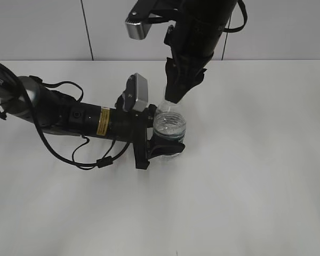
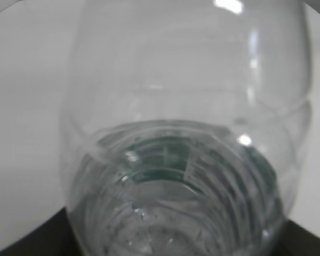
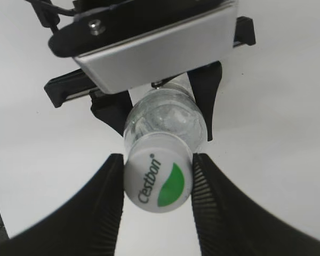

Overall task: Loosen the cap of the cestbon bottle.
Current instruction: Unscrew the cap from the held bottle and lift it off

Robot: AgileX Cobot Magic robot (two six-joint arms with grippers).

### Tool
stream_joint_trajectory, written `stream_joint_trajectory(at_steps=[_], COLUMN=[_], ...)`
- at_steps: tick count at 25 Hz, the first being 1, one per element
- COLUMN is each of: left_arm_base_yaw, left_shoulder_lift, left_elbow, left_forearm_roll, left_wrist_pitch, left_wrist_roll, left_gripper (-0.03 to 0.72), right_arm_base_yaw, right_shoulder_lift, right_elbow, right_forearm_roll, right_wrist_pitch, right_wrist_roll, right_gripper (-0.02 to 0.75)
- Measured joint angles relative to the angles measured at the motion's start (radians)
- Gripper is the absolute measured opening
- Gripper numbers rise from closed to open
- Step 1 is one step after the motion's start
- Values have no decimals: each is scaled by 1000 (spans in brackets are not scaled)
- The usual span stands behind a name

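Observation:
The cestbon bottle [image 1: 169,124] stands upright near the table's middle, clear plastic with water showing through its wall [image 2: 160,154]. My left gripper [image 1: 165,140] reaches in from the left and is shut on the bottle's body; its black fingers [image 3: 205,101] flank the bottle in the right wrist view. My right gripper [image 3: 157,184] comes down from above and is shut on the cap [image 3: 157,180], a white disc with a green mark and "Cestbon" print. Both ribbed pads [image 3: 202,181] touch the cap's sides. In the exterior view the right gripper [image 1: 174,98] hides the cap.
The white table [image 1: 256,176] runs in all directions around the bottle. The left arm and its looped cables [image 1: 90,154] lie low across the left side. The left wrist camera's silver housing [image 3: 154,48] sits just to the left of the bottle.

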Motion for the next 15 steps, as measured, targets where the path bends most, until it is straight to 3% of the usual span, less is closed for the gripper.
stream_joint_trajectory(at_steps=[6, 15], left_arm_base_yaw=[2, 2], left_shoulder_lift=[0, 0], left_elbow=[0, 0], left_forearm_roll=[2, 3], left_wrist_pitch=[-2, -3], left_wrist_roll=[2, 2], left_gripper=[414, 413], right_arm_base_yaw=[0, 0], right_shoulder_lift=[0, -1], right_elbow=[0, 0], right_forearm_roll=[3, 3], right_wrist_pitch=[0, 0], right_wrist_roll=[-122, -145], right_gripper=[293, 294])
